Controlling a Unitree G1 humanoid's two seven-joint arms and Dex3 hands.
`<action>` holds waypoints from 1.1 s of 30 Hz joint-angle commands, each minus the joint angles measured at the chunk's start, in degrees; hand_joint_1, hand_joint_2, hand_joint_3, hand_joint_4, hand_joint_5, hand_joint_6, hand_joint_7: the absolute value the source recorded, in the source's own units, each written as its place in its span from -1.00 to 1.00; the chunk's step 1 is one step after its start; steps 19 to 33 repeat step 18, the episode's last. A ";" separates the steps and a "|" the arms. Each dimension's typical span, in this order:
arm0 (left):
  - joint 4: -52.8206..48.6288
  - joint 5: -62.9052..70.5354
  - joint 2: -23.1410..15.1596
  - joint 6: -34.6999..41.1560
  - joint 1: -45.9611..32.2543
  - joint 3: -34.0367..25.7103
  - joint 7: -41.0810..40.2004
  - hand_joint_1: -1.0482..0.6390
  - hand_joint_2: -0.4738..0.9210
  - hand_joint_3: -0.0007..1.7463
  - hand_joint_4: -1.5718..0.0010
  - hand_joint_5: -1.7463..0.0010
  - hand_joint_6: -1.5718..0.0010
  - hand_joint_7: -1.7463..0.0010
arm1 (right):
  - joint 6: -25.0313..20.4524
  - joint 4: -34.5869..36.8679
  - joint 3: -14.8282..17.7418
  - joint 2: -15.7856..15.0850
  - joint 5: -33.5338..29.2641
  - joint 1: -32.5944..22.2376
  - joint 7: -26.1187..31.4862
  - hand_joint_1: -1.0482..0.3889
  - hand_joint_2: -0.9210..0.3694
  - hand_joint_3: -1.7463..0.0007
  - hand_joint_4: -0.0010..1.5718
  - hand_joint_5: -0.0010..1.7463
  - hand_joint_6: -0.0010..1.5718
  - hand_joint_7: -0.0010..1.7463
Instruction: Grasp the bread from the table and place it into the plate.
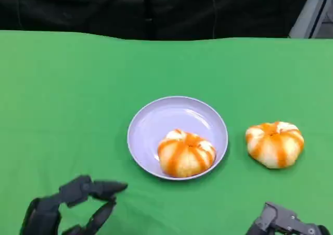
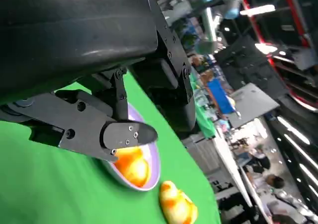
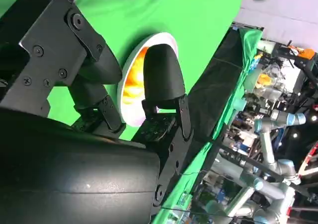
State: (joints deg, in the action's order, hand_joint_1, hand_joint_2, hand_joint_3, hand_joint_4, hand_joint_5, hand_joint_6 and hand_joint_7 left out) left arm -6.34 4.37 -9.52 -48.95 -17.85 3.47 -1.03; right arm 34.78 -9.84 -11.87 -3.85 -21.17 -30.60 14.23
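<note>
A lavender plate (image 1: 156,121) sits mid-table with one orange-striped bread bun (image 1: 185,152) inside it at its near right. A second striped bun (image 1: 275,143) lies on the green cloth to the plate's right. My left hand (image 1: 73,206) hovers at the near left, fingers apart and empty, short of the plate. My right hand (image 1: 285,222) peeks in at the near right edge, below the loose bun, holding nothing that shows. The left wrist view has the plate (image 2: 153,160), its bun (image 2: 132,165) and the loose bun (image 2: 177,204) beyond my fingers (image 2: 126,134). The right wrist view shows the plate (image 3: 130,70) past my fingers (image 3: 161,77).
The green cloth (image 1: 62,99) covers the whole table, ending at a dark backdrop along the far edge. A grey metal frame (image 1: 312,13) stands at the far right corner. Wrist views show a workshop with other robot arms beyond the table.
</note>
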 commanded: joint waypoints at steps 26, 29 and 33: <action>-1.55 -1.61 1.37 -1.02 -0.79 -0.79 3.74 0.30 -0.01 0.85 -0.17 -0.94 -0.12 -0.72 | 7.82 0.50 2.39 -1.04 0.77 -2.96 -2.41 0.54 0.32 -0.98 0.13 0.83 0.18 0.43; -1.55 -1.61 1.37 -1.02 -0.79 -0.79 3.74 0.30 -0.01 0.85 -0.17 -0.94 -0.12 -0.72 | 7.82 0.50 2.39 -1.04 0.77 -2.96 -2.41 0.54 0.32 -0.98 0.13 0.83 0.18 0.43; -1.55 -1.61 1.37 -1.02 -0.79 -0.79 3.74 0.30 -0.01 0.85 -0.17 -0.94 -0.12 -0.72 | 7.82 0.50 2.39 -1.04 0.77 -2.96 -2.41 0.54 0.32 -0.98 0.13 0.83 0.18 0.43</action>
